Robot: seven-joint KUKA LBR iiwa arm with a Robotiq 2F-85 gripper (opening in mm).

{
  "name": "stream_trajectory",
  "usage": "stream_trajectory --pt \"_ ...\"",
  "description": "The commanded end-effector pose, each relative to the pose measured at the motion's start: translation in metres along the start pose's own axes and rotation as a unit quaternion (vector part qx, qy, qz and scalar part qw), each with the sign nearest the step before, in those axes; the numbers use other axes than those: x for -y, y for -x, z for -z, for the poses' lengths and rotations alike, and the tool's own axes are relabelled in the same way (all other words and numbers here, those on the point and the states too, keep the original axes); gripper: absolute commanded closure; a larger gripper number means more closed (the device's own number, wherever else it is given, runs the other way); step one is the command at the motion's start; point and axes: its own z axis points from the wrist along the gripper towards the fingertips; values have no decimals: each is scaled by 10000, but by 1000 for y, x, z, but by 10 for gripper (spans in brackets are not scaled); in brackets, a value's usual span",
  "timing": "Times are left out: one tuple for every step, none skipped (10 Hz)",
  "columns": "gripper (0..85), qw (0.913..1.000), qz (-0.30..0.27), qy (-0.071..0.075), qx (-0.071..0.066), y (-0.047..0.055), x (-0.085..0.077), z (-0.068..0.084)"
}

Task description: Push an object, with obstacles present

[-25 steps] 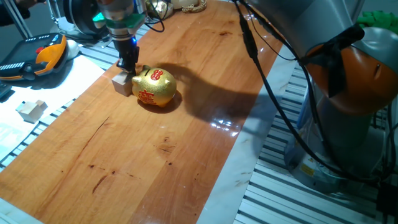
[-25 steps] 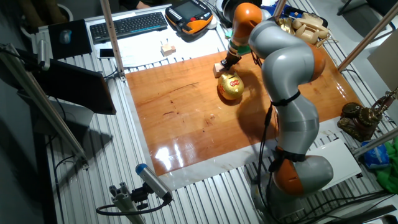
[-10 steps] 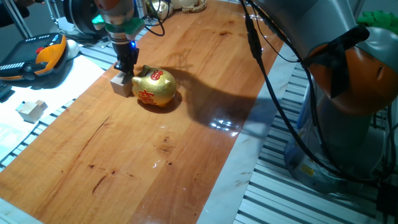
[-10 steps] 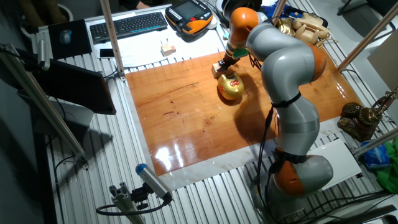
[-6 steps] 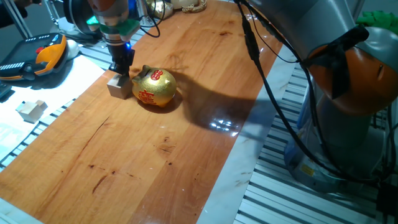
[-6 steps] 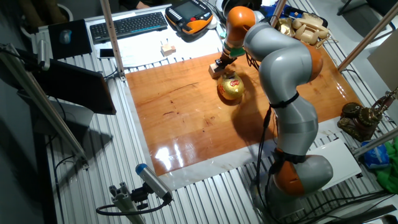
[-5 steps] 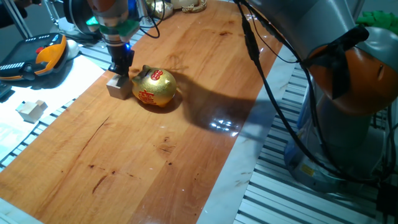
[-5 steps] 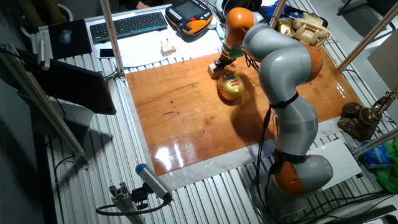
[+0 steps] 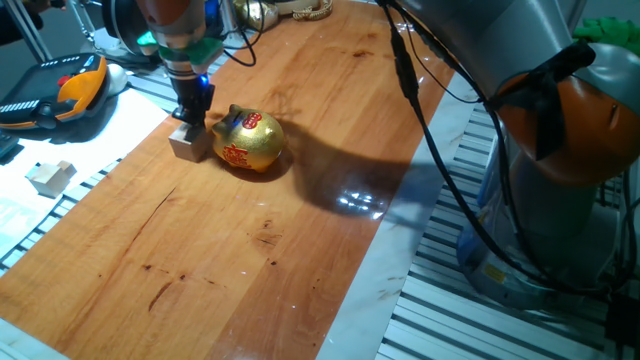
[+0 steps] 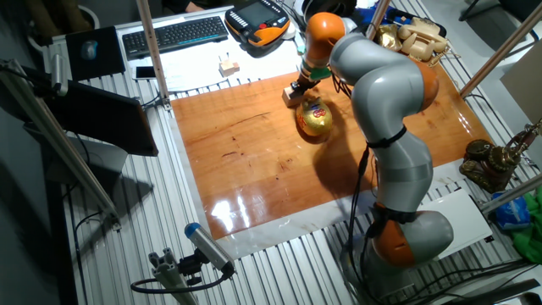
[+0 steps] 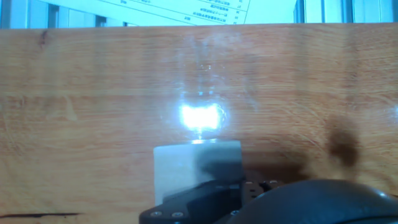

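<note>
Likely the cube (image 9: 185,145) is light, stiff wood, sliding easily on the counter (image 9: 300,200); push its flat side, clear of the piggy bank (image 9: 249,141); fingers (image 9: 192,112) at the cube, spacing unclear.

A small pale beige wooden cube (image 9: 186,145) with plain faces sits flat near the far left edge of the board. Just right of it stands a rounded, shiny golden piggy bank (image 9: 250,141) with red markings on its back and side, upright, close beside the cube.
</note>
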Motion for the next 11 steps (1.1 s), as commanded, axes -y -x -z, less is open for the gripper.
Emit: stream_trajectory --pt "850 10000 -7 7 -4 0 -1 0" --pt "850 10000 -7 7 -4 1 -4 1" --pt "850 10000 -22 7 -4 2 -7 1" --pt "850 10000 -30 8 -20 3 -10 2" --pt "850 10000 -45 8 -28 3 -14 3" --pt "850 10000 -76 8 -28 2 -20 1" --pt "850 9999 -114 8 -28 0 -26 -1" --pt "850 9999 -130 15 -20 -2 -30 -2" --pt "850 9999 -154 23 -28 -4 -34 -2" --pt "850 9998 -177 23 -28 -5 -38 -1" --pt "850 9998 -192 15 -35 -5 -42 1"
